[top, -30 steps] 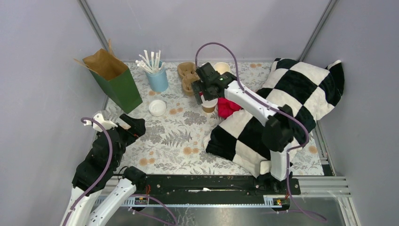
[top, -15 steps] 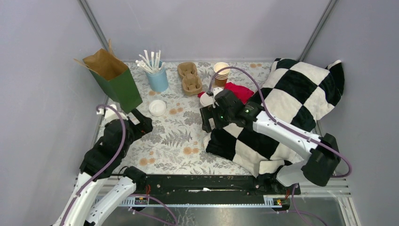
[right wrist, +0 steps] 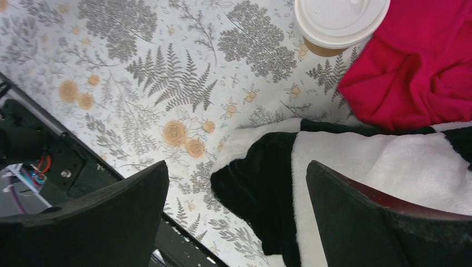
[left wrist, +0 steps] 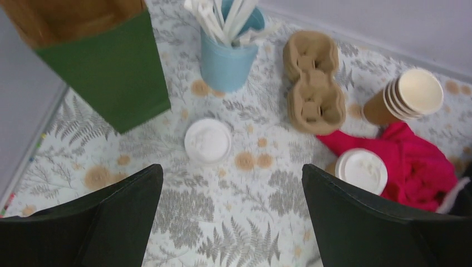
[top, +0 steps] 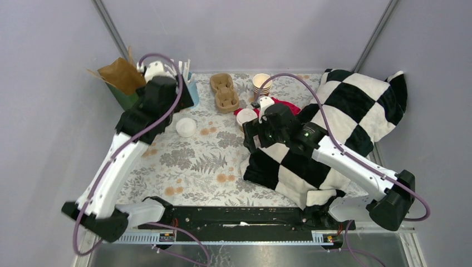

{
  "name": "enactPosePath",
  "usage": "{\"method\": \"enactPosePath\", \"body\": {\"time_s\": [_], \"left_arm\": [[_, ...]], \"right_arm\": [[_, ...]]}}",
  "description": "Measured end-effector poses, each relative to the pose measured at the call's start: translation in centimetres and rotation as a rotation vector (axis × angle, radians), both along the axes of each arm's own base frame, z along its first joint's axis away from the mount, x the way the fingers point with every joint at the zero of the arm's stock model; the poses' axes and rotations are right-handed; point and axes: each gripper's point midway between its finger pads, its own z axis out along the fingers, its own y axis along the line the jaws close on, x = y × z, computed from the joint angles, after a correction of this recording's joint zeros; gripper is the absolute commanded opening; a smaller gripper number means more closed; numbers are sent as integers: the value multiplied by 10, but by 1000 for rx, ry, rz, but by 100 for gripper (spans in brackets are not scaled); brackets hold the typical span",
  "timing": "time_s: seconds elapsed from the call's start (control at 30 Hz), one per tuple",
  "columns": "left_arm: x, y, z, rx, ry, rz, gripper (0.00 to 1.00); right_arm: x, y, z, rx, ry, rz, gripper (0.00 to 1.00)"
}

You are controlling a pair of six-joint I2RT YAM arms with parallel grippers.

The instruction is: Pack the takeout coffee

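Observation:
The takeout coffee (top: pixel 245 117), a brown paper cup with a white lid, stands on the fern-print table beside a red cloth (top: pixel 285 106). It also shows in the left wrist view (left wrist: pixel 362 169) and at the top of the right wrist view (right wrist: pixel 340 19). My right gripper (top: pixel 250 139) is open and empty, just near of the cup, over the corner of the checkered blanket (right wrist: pixel 362 183). My left gripper (top: pixel 181 100) is open and empty, held high at the back left next to the green paper bag (top: pixel 125 83), above the loose white lid (left wrist: pixel 207 140).
A blue cup of stirrers (left wrist: pixel 228 55), a cardboard cup carrier (left wrist: pixel 314 83) and a stack of lidless paper cups (left wrist: pixel 409 94) stand along the back. The green bag (left wrist: pixel 106 72) is open at the top. The black-and-white blanket (top: pixel 345 111) covers the right side.
My left arm has swung from the near-left edge up to the back left beside the green bag. My right gripper has drawn back from over the coffee toward the blanket corner.

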Motion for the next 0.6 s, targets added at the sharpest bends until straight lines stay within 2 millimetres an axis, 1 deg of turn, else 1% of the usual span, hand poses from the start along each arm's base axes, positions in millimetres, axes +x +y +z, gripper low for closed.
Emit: {"method": "enactPosePath", "body": {"time_s": [0.13, 0.2, 0.27, 0.33, 0.37, 0.43, 0.5, 0.57, 0.6], "left_arm": [[45, -6, 24, 48, 0, 54, 99], [62, -8, 31, 46, 3, 70, 99], [73, -11, 34, 32, 16, 69, 99], [81, -20, 28, -5, 44, 50, 97], [84, -26, 22, -29, 65, 36, 95], [85, -42, 1, -83, 136, -5, 90], [82, -59, -33, -136, 231, -48, 87], [75, -72, -69, -162, 331, -75, 86], [70, -78, -90, -168, 391, -83, 85]], "right_arm": [[9, -2, -12, -56, 19, -13, 100], [13, -4, -13, -80, 33, -27, 100], [15, -7, -10, -93, 43, -37, 100], [12, -13, -4, -104, 62, -47, 100], [11, -16, 0, -107, 69, -54, 100], [9, -21, 9, -107, 78, -66, 100], [4, -26, 18, -103, 82, -73, 100], [-4, -34, 26, -97, 81, -77, 100], [-7, -37, 29, -92, 80, -79, 100]]}}
